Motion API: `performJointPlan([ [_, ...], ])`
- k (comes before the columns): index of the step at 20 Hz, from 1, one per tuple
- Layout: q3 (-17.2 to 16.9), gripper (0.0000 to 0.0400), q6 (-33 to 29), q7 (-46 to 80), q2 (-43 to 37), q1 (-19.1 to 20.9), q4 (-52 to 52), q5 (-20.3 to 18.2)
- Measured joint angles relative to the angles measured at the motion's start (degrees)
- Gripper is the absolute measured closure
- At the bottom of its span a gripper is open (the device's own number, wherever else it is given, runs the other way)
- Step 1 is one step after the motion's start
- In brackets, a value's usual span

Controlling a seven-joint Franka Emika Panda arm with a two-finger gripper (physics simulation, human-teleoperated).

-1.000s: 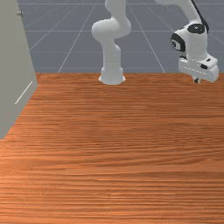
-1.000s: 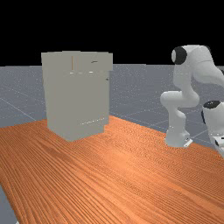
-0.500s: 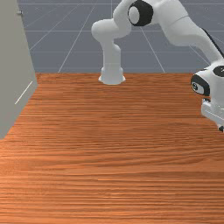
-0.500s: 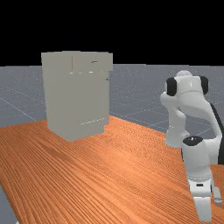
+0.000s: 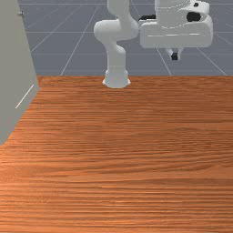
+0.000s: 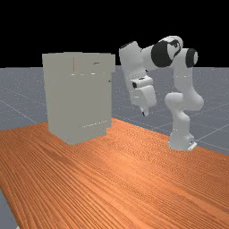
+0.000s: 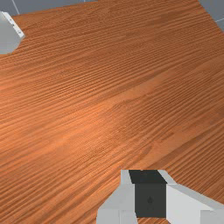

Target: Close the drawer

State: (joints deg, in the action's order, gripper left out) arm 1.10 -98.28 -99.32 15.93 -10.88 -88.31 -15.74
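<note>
In the far view a tall grey cabinet [image 6: 78, 100] stands on the table. Its top section, apparently the drawer [image 6: 103, 62], juts out slightly past the body toward the arm. My gripper [image 6: 144, 113] hangs in the air between cabinet and arm base, tilted downward and apart from the cabinet. The front view has the cabinet [image 5: 16, 77] at its left edge, with a small knob [image 5: 20, 13] high on it. The wrist view shows the gripper [image 7: 149, 186] shut, its dark pads together with nothing held.
The wooden table [image 5: 132, 150] spreads below and in front of the hand. The arm's base [image 5: 116, 79] stands at the table's far edge in the front view; in the wrist view part of it appears as a white shape [image 7: 8, 37].
My hand has swung up and across, from low at the far view's right toward the cabinet, and has turned. The cabinet and its top section look the same as before.
</note>
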Motion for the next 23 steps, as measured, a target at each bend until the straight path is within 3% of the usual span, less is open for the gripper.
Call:
performJointPlan([
  [2,-5.17,0.0400,-0.72,1.07,-2.80,6.45,-3.99,-2.55],
  [3,-5.83,0.0400,-5.84,-0.21,-2.72,8.23,-7.38,-3.09],
  [6,-4.75,0.0400,-22.17,-7.68,6.68,9.49,-15.43,-6.83],
  [8,-4.60,0.0400,-24.48,-9.89,10.48,10.15,-16.43,-7.81],
  [9,-4.83,0.0400,-29.67,-9.48,7.35,10.40,-22.37,-9.89],
  [10,-5.19,0.0400,-28.03,-8.58,5.69,10.38,-22.79,-9.15],
  [11,-6.14,0.0400,-22.62,-4.66,4.70,9.69,-20.05,-5.72],
  [13,-6.07,0.0400,-18.09,-4.30,-0.32,10.20,-18.53,-6.28],
  [14,-6.68,0.0400,-13.76,-0.34,-0.75,9.47,-15.02,-2.26],
  [17,-6.93,0.0400,-7.92,-8.65,-0.32,11.72,-10.32,-3.76],
  [20,-9.18,0.0400,-1.44,-21.25,4.56,17.25,-2.38,-2.08],
  [23,-11.28,0.0400,8.69,-34.95,15.83,26.21,16.06,-0.61],
])
